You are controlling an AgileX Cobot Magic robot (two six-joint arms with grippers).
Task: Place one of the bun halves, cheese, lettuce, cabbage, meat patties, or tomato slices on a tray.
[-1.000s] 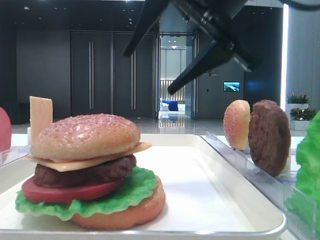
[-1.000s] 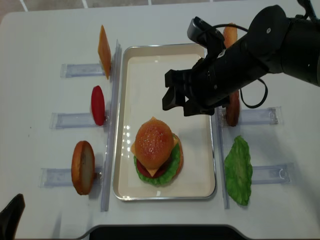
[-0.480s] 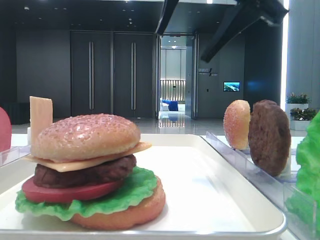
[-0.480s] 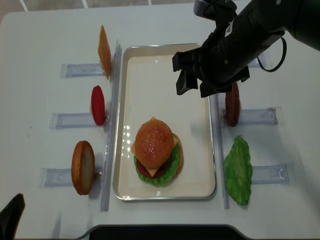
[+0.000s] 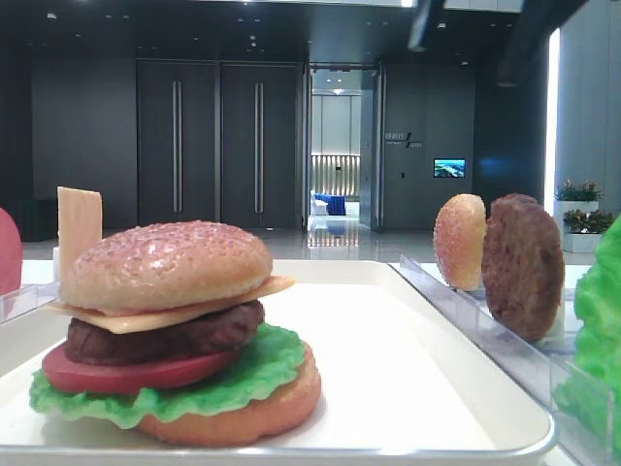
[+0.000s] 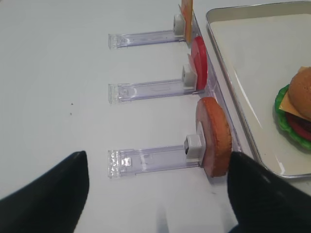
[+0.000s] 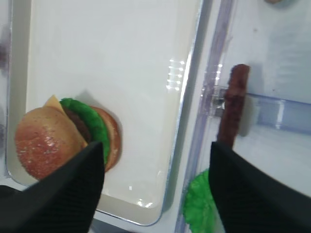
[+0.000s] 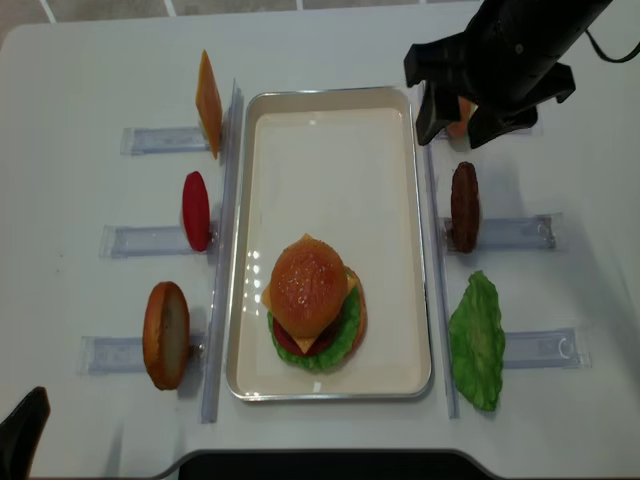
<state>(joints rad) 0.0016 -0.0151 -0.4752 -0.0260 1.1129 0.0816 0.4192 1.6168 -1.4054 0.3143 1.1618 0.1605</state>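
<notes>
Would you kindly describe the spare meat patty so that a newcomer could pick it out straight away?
Start at the white tray in the middle of the table, which holds the stacked burger. Just beyond its right rim, the meat patty stands on edge in a clear rack. It is a dark brown rough disc, unlike the green lettuce nearer the front edge.

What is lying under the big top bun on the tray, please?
Under the top bun lie a cheese slice, a meat patty, a tomato slice, lettuce and a bottom bun, all stacked on the tray. Anything between those layers is hidden.
</notes>
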